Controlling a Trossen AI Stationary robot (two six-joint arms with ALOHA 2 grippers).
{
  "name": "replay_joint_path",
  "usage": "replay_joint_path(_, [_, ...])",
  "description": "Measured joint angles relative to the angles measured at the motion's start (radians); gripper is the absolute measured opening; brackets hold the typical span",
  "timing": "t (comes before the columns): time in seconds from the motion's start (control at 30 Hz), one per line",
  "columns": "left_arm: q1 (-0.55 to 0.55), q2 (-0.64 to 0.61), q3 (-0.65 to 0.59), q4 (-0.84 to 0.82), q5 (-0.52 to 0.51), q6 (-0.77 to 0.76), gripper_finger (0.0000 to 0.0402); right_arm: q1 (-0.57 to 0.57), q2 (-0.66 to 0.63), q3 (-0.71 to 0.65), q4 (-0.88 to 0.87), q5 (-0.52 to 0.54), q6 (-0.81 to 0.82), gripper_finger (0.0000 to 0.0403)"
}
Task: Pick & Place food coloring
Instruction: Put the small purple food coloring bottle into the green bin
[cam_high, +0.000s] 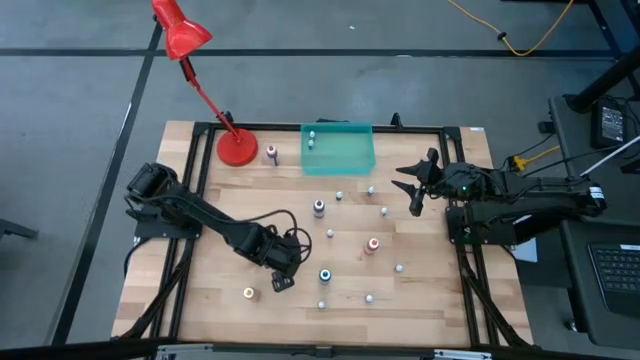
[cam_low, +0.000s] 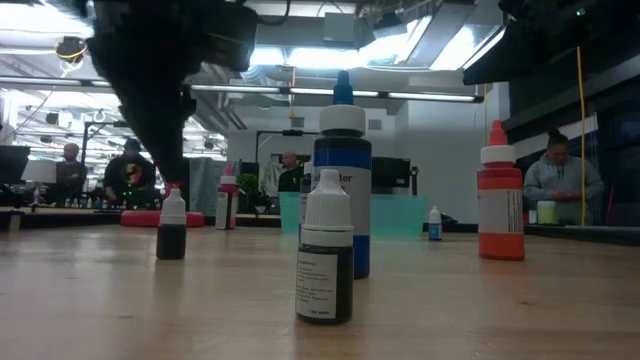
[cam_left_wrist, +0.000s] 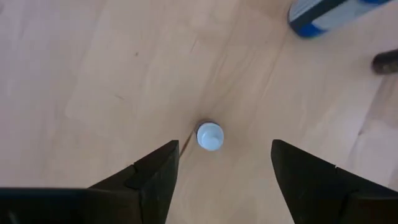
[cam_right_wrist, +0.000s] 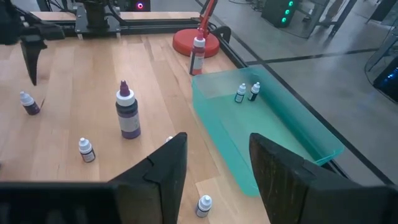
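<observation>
Wooden slatted bench (cam_high: 220, 300) carrying many tiny food colouring bottles (cam_high: 330, 234), scattered upright over the middle. Among them: a purple-capped taller bottle (cam_high: 319, 207), a red-orange one (cam_high: 373, 244), a blue one (cam_high: 325, 274), a yellow one (cam_high: 249, 293), plus a pink one (cam_high: 271, 153) just beside the round base of the red desk lamp (cam_high: 236, 146). Translucent teal rectangular tray (cam_high: 355, 158) at the far edge of the bench, holding two very small dark bottles (cam_right_wrist: 247, 93) near one corner.

Left gripper (cam_high: 281, 274) low over the bench, between the yellow and the blue bottle. Jaws released and standing wide, grasping nothing; seen from the left wrist, a very small white-capped bottle (cam_left_wrist: 209, 135) upright on the wood ahead of the two dark fingers (cam_left_wrist: 153, 180), apart from both.

Right gripper (cam_high: 413, 188) waiting near the right side of the tray, above the bench. Jaws parted, nothing between them, as seen in the right wrist view.

In the low view, people (cam_low: 558, 175) at desks in the room behind.
</observation>
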Motion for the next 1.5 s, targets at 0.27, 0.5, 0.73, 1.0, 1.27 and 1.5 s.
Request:
replay_joint_path(0.27, [-0.004,0.049,0.000,0.007,-0.050,0.009,0.0249,0.000,0.000,0.000,0.000,0.000,0.000,0.0175])
replay_joint_path(0.5, [-0.004,0.098,0.000,0.036,-0.041,0.027,0.0249,0.000,0.000,0.000,0.000,0.000,-0.002,0.0175])
replay_joint_path(0.73, [-0.002,0.106,0.000,0.049,-0.041,0.039,0.0238,0.000,0.000,0.000,-0.001,0.000,-0.001,0.0175])
replay_joint_path(1.0, [-0.002,0.106,0.000,0.044,-0.026,0.045,0.0188,0.000,0.000,0.000,0.000,0.000,-0.001,0.0175])
replay_joint_path(1.27, [-0.001,0.106,0.000,0.044,-0.023,0.053,0.0137,0.000,0.000,0.000,0.000,0.000,-0.003,0.0175])
replay_joint_path(1.5, [-0.001,0.106,0.000,0.044,-0.023,0.038,0.0092,0.000,0.000,0.000,0.000,0.000,-0.003,0.0175])
